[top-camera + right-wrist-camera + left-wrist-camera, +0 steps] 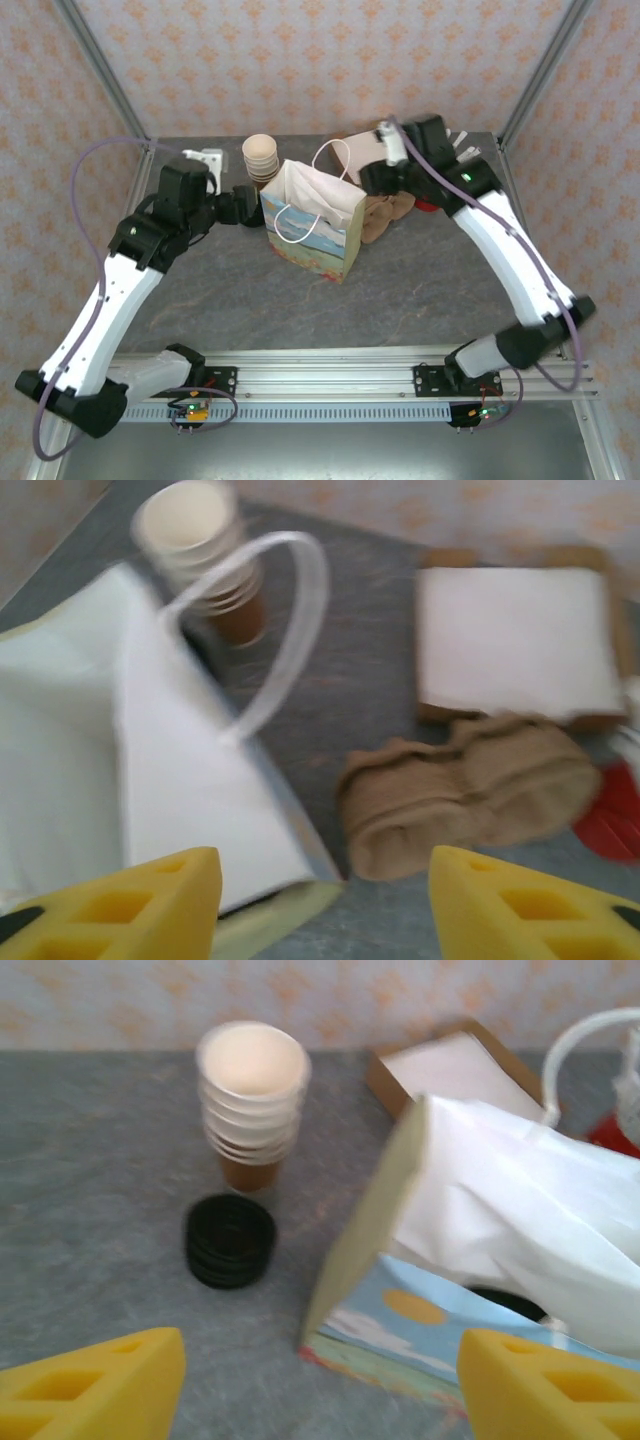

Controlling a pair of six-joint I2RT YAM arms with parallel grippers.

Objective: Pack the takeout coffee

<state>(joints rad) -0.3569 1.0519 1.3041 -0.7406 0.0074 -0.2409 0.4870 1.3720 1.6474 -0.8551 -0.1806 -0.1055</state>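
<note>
The grey table (420, 290) carries an upright paper bag (310, 225), mouth open and white inside. Its side is printed with blue sky and a yellow sun, with no lettering I can read. The left gripper (320, 1390) is just beside the bag's left, jaws wide and empty. The right gripper (325, 905) hangs over its far right corner, also spread and holding nothing. The right wrist view gives a brown box of white napkins (515, 645), crumpled brown sleeves (470, 785) and a red cup (612, 815). The left wrist view gives stacked cream cups (252, 1100) with black lids (230, 1240) in front. The takeout coffee cannot be made out, though a dark curved edge (505, 1302) shows within the bag.
</note>
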